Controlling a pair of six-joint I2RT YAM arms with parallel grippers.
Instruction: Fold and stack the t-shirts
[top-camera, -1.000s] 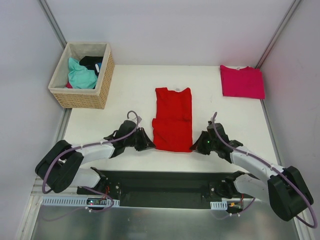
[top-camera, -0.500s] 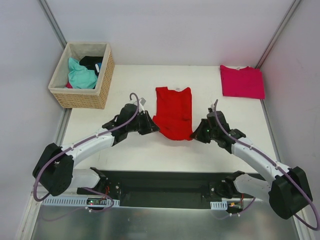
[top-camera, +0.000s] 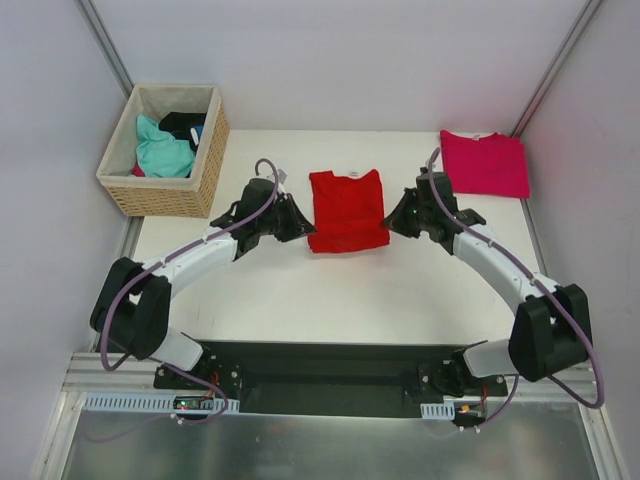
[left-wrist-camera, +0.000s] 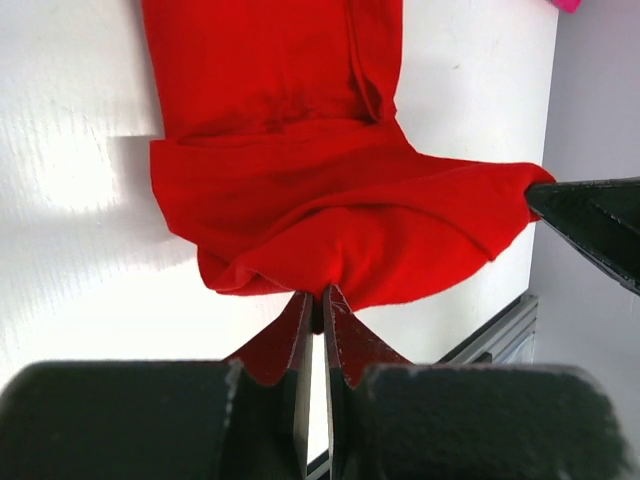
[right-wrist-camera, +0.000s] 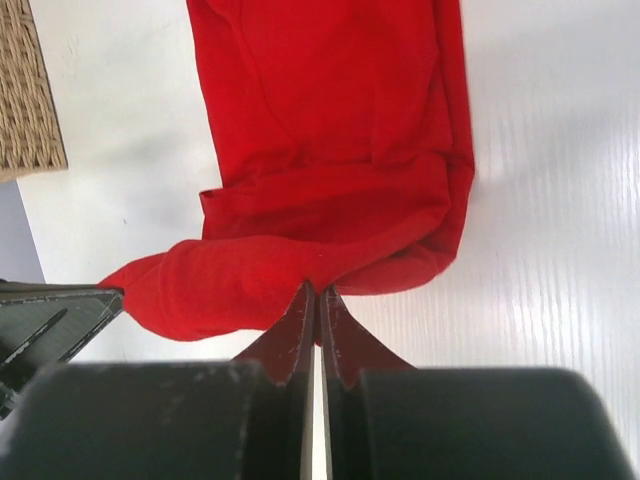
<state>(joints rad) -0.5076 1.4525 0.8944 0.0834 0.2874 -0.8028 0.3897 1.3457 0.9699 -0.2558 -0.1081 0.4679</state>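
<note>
1. Our left gripper (left-wrist-camera: 322, 300) is pinched tight on the near edge of the red shirt (left-wrist-camera: 320, 220), with cloth bunched at its fingertips.
2. Our right gripper (right-wrist-camera: 318, 298) is clamped the same way on that edge's other corner.
3. Between and just beyond both grippers, the red shirt lies on the table (top-camera: 300, 290), its near part doubled over the rest.
4. Farther beyond the right gripper, a pink shirt (top-camera: 484, 163) lies flat.
5. Well beyond the left gripper, off to its left, stands a basket (top-camera: 165, 195).
</note>
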